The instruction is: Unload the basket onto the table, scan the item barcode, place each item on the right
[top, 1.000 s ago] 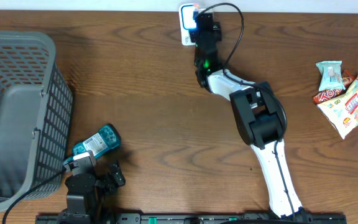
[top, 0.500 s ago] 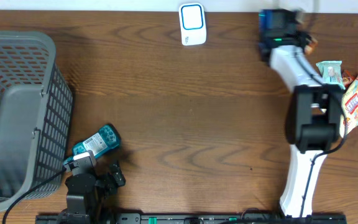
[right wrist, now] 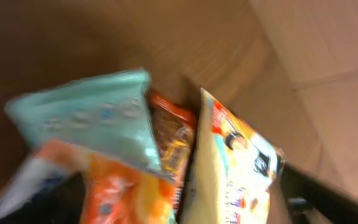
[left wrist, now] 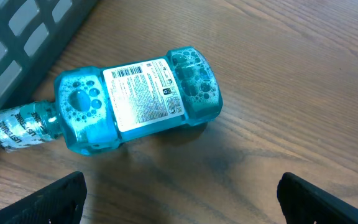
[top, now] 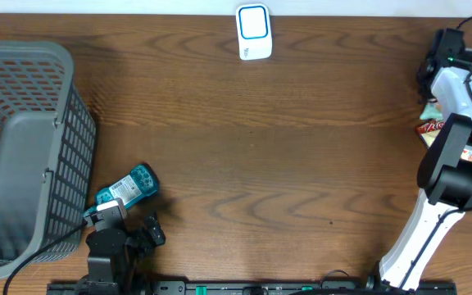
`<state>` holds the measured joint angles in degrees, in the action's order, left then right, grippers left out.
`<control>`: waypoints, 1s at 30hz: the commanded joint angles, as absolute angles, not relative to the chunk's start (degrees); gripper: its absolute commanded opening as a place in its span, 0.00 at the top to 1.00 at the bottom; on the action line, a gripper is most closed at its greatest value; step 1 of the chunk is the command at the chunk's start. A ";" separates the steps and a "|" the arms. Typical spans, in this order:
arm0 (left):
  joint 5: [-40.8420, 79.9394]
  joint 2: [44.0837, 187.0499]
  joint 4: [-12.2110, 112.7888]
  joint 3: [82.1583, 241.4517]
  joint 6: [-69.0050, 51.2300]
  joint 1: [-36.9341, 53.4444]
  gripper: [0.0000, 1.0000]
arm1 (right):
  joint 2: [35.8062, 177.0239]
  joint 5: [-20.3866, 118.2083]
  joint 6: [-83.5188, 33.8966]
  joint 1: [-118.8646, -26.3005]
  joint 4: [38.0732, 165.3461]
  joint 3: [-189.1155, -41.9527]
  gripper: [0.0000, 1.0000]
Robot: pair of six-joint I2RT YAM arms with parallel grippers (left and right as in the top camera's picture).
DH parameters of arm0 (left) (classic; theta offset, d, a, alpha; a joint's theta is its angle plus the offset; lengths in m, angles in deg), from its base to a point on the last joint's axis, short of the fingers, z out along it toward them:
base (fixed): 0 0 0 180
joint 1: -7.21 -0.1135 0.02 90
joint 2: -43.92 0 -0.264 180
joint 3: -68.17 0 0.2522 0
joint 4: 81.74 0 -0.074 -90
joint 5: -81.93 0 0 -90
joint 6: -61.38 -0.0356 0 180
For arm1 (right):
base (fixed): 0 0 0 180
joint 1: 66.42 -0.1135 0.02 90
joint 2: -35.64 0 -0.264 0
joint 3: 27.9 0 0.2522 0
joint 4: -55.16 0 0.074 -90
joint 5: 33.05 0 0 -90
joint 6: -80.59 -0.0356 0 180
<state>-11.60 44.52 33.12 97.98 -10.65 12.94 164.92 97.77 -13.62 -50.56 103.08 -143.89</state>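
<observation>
snack packets (right wrist: 166, 143) lie ahead, between the spread right fingers (right wrist: 328, 196)

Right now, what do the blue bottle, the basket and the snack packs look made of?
Blue bottle: translucent glossy plastic, bubbles showing inside. Basket: matte grey moulded plastic, open lattice walls. Snack packs: probably glossy printed film, creased; view blurred.

Table (top: 244, 147): brown wood, clear grain, smooth, low sheen.
Basket (top: 76, 164): grey plastic lattice, matt.
Bottle (left wrist: 129, 102): translucent teal plastic, glossy, with bubble embossing; label (left wrist: 148, 90) white, printed, smooth, looks like paper.
Scanner (top: 253, 31): white plastic, glossy.
Packets (right wrist: 229, 162) under my right wrist: printed film, shiny; the view is blurred.
My right arm (top: 433, 213): white shell, smooth and glossy; joints black, matt.
</observation>
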 commanded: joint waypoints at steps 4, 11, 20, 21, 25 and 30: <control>-11.51 44.41 31.37 97.76 -11.41 13.07 0.02 | 150.53 58.89 -12.37 -55.17 103.62 -143.98 0.01; -11.49 44.41 31.37 97.76 -11.41 13.07 0.02 | 144.96 12.36 -15.00 -62.30 109.17 -143.96 0.01; -11.49 44.41 31.37 97.76 -11.41 13.07 0.02 | 150.95 1.99 -15.19 -83.92 111.01 -143.17 0.66; -11.49 44.41 31.37 97.76 -11.41 13.07 0.02 | 152.15 1.97 -14.58 -86.69 110.46 -143.17 0.71; -11.49 44.41 31.37 97.76 -11.41 13.07 0.02 | 156.74 1.97 -9.47 -96.16 106.84 -143.19 0.40; -11.49 44.41 31.37 97.76 -11.41 13.07 0.02 | 162.36 2.48 -1.64 -105.53 98.31 -143.19 0.01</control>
